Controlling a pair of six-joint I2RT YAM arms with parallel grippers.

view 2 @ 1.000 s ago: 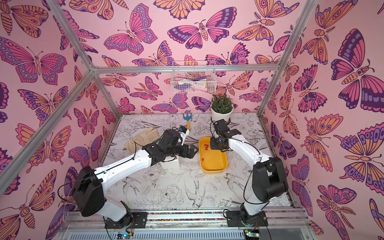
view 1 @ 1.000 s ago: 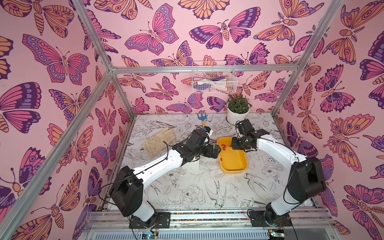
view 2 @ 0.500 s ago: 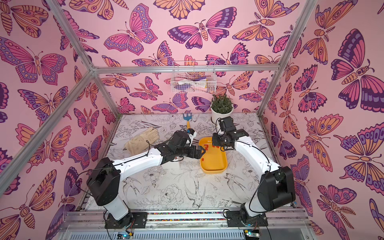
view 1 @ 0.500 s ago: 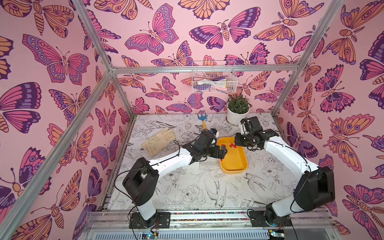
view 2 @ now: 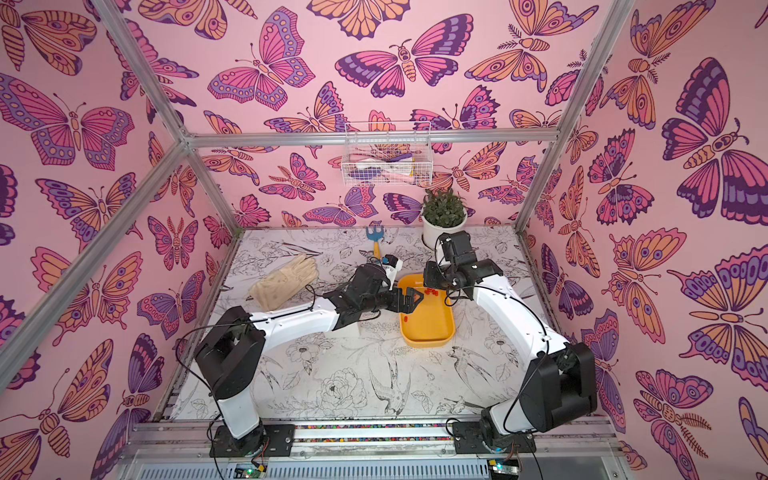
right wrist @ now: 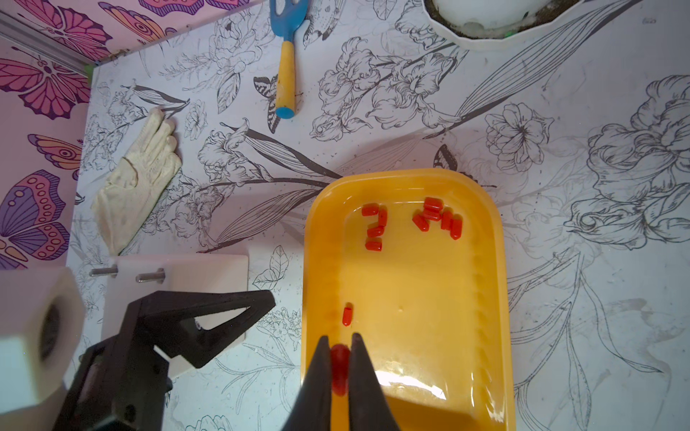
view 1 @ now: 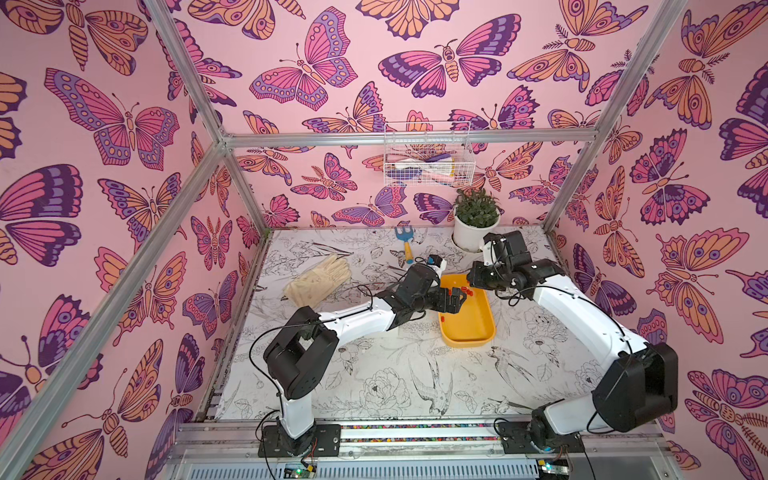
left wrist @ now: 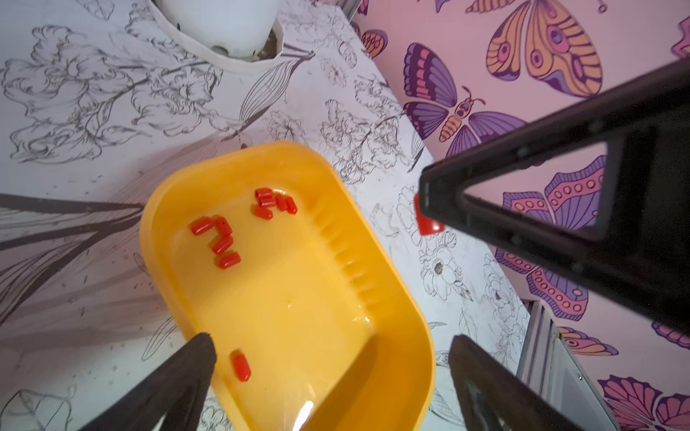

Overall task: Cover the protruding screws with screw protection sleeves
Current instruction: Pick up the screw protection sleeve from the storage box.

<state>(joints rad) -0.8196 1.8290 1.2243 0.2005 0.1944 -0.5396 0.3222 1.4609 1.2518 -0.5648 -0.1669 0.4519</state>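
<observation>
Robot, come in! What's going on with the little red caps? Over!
Left gripper open over yellow tray. Right gripper shut on one red sleeve. Two screws in view, both bare. Left gripper crowds white box.

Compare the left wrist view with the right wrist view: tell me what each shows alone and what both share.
Left wrist alone: only a stretch of butterfly wall past the yellow tray. Right wrist alone: the white box with two protruding screws, the glove and the blue rake. Both: that tray, its loose red sleeves, the white pot, the open left claw, and the right claw shut on one sleeve.
</observation>
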